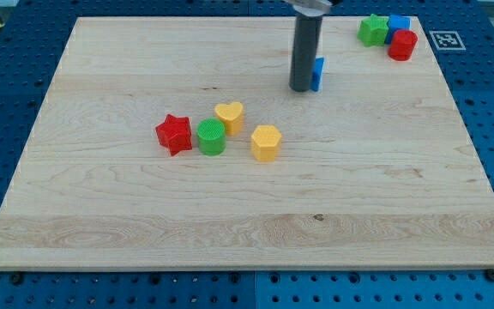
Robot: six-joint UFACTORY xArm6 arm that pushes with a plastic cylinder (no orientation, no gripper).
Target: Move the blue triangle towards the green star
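Observation:
The blue triangle (318,74) lies on the wooden board near the view's top, mostly hidden behind my rod. My tip (301,88) rests on the board touching the triangle's left side. The green star (371,30) sits at the view's top right, to the right of and above the triangle, with a gap of bare board between them.
A blue block (399,23) and a red block (403,45) crowd against the green star's right side. Left of centre lie a red star (174,134), a green cylinder (212,137), a yellow heart (229,116) and a yellow hexagon (266,142). A marker tag (445,39) sits beyond the board's top right corner.

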